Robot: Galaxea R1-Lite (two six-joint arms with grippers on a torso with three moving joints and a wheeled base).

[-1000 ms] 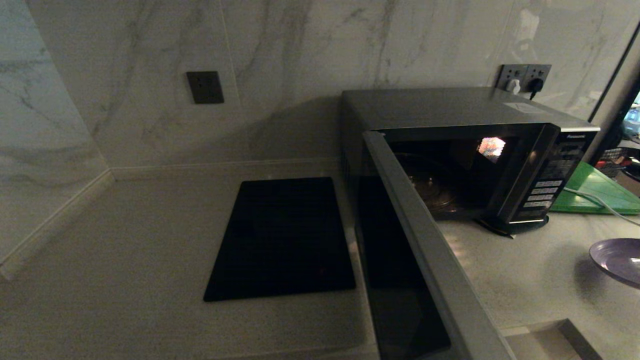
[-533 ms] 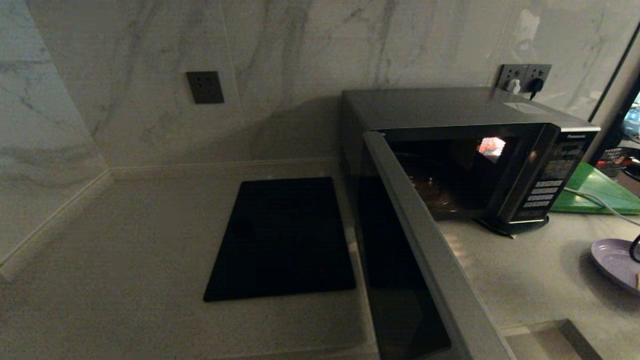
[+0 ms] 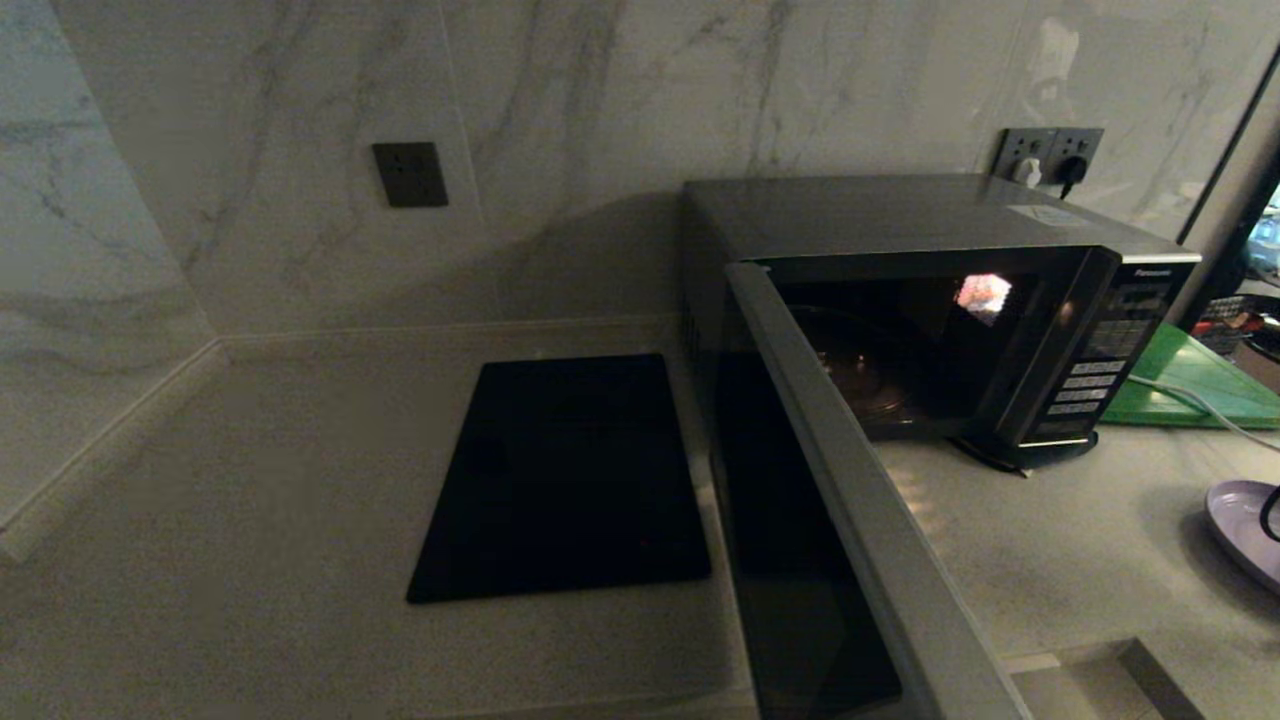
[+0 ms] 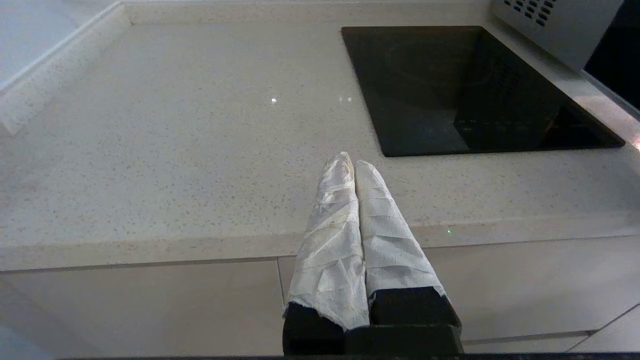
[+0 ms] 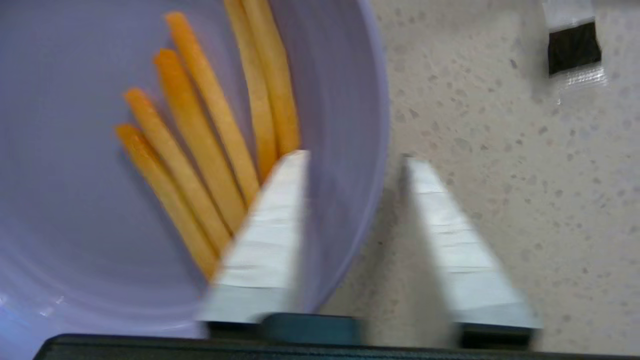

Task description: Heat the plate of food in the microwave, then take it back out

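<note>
The right gripper (image 5: 352,160) has its jaws apart, one finger (image 5: 270,230) over the plate (image 5: 80,210) and the other over the counter (image 5: 500,150), with the plate's rim between them and nothing squeezed. Orange sticks (image 5: 200,145) lie on the plate. From the head, the plate (image 3: 1240,520) sits on the counter at the far right, near the microwave (image 3: 900,250), whose door (image 3: 850,530) hangs wide open. The left gripper (image 4: 352,162) is pressed shut and holds nothing, above the counter's front edge by a black slab (image 4: 450,85).
</note>
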